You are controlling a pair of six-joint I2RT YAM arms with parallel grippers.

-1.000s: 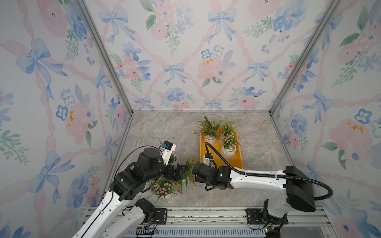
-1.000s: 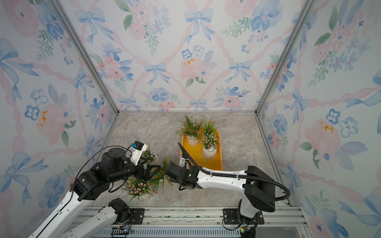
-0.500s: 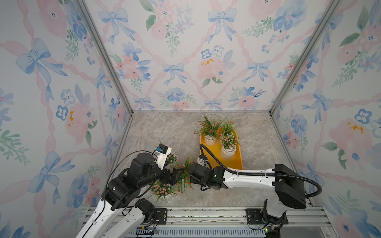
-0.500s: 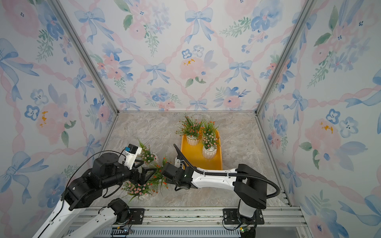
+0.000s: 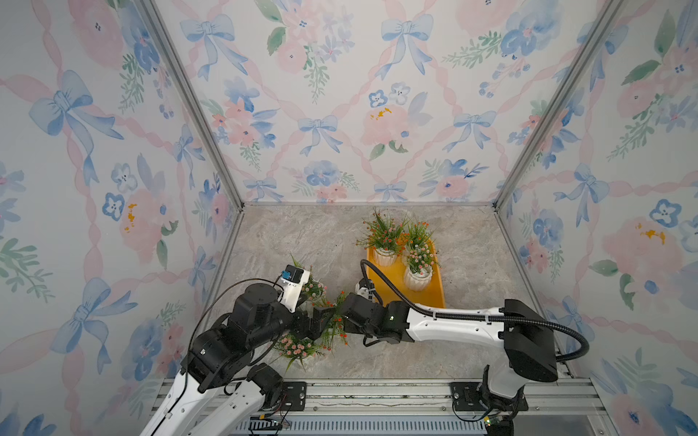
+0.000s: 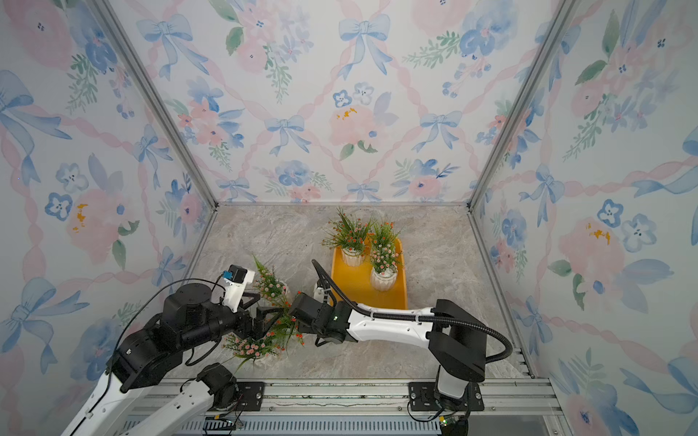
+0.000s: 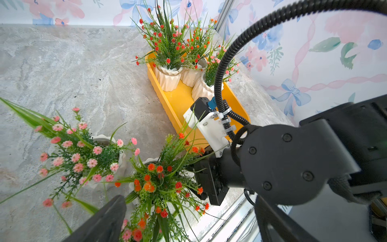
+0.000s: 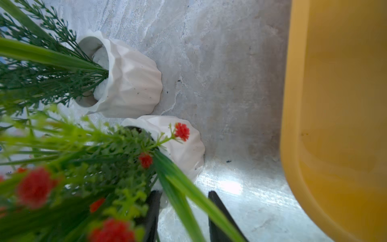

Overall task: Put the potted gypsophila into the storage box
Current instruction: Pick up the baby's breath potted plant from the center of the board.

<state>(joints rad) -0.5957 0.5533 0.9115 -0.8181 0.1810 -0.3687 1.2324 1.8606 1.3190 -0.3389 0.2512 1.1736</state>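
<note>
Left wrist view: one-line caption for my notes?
Right gripper at the orange-flowered plant, pink-flowered plant beside it on the table; three potted plants stand in the storage box.

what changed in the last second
The right arm slid to its left, bringing the right tool up to the orange-flowered pot. The left arm drew back a little, the left tool open throughout. That pot and the storage box stayed put.

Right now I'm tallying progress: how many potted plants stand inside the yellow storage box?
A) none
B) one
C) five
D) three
D: the left wrist view shows three white ribbed pots standing in the storage box: a red-flowered pot, an orange-flowered pot behind it, and a pink-flowered pot.
</note>
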